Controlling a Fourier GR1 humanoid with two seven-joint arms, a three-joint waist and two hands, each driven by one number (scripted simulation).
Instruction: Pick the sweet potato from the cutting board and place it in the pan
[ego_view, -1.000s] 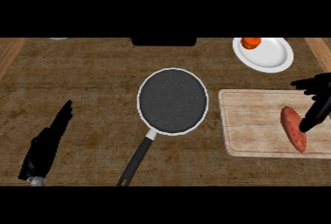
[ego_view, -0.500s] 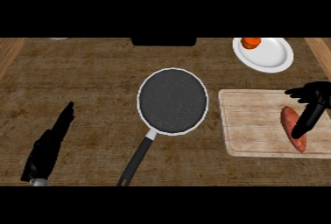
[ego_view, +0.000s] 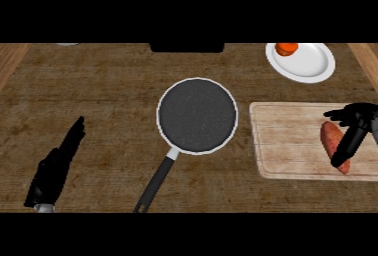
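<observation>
Counter: dark brown wood-grain counter top (ego_view: 111, 100), everything sits on it.
Cutting board: pale wooden rectangular cutting board (ego_view: 291, 142), just right of the pan, running out past the picture's right edge.
Pan: round black frying pan with a light rim (ego_view: 198, 115), pretty much mid-counter, its dark handle pointing down and a bit left. Nothing in it.
Plate: white round plate (ego_view: 304, 64), up and to the right of the pan, beyond the board's far edge. A small orange-red item (ego_view: 287, 48) sits on its upper left part; can't tell what it is.
Left hand: black left hand (ego_view: 55, 167), well left of the pan, fingers straight, holding nothing, just resting there.
Right hand: black right hand (ego_view: 353, 131), over the board's right side, fingers stretched down along the sweet potato and overlapping its right edge; can't tell if they've actually closed on it.
Sweet potato: reddish-orange elongated sweet potato (ego_view: 331, 145), lying on the board's right part, well right of the pan.
</observation>
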